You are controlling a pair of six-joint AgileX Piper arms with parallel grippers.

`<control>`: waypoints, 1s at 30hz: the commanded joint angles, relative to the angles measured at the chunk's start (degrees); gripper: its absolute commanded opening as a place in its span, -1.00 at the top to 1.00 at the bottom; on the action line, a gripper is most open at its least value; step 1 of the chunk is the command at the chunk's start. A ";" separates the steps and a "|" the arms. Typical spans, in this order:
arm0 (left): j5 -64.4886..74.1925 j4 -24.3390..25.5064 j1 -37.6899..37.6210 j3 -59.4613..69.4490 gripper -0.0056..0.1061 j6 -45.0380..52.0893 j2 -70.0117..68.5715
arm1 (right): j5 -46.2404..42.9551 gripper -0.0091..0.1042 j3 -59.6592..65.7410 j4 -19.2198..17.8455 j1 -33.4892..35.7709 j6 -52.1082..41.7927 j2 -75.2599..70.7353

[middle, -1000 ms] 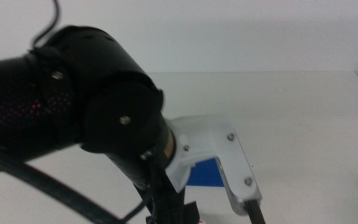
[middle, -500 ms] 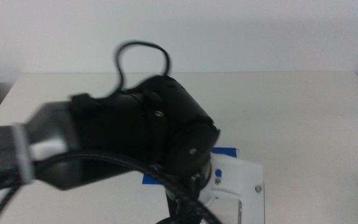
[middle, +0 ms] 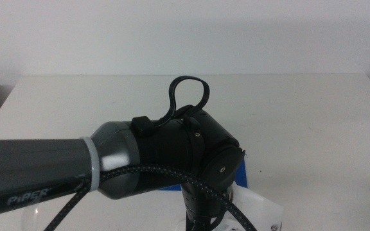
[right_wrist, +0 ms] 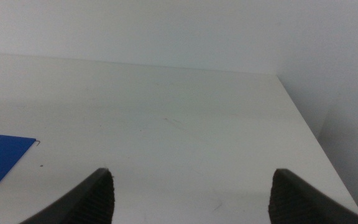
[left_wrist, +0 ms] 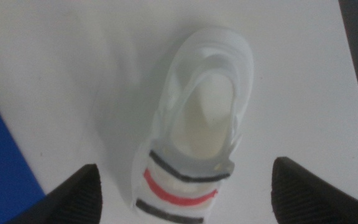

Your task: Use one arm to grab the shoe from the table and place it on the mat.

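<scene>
The small white sandal-like shoe (left_wrist: 194,118) with black and red straps lies flat on the plain white counter (left_wrist: 61,56), centred between the spread jaws of the left gripper (left_wrist: 188,193), untouched. The flat bright blue mat (left_wrist: 2,168) lies just beside it. The right gripper (right_wrist: 191,193), spread too, waits over bare counter

The large black and dark grey robot arm (middle: 140,160) with "Piper" lettering and a braided black cable (middle: 186,96) reaches in from the left over the plain white matte table (middle: 300,115), hiding most of the flat bright blue mat (middle: 242,168) beneath its wrist.
</scene>
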 commanded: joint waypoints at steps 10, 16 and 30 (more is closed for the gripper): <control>-3.12 -3.43 -0.22 -1.76 -0.78 5.86 1.23 | -4.37 -0.30 0.28 -0.52 -0.04 -0.45 -1.49; -3.23 -3.39 -0.22 -1.76 -0.78 5.76 2.97 | -4.37 -0.30 0.28 -0.52 -0.04 -0.45 -1.49; -2.48 -4.06 -0.22 -1.76 -0.28 5.47 5.24 | -4.37 -0.30 0.28 -0.52 -0.04 -0.45 -1.49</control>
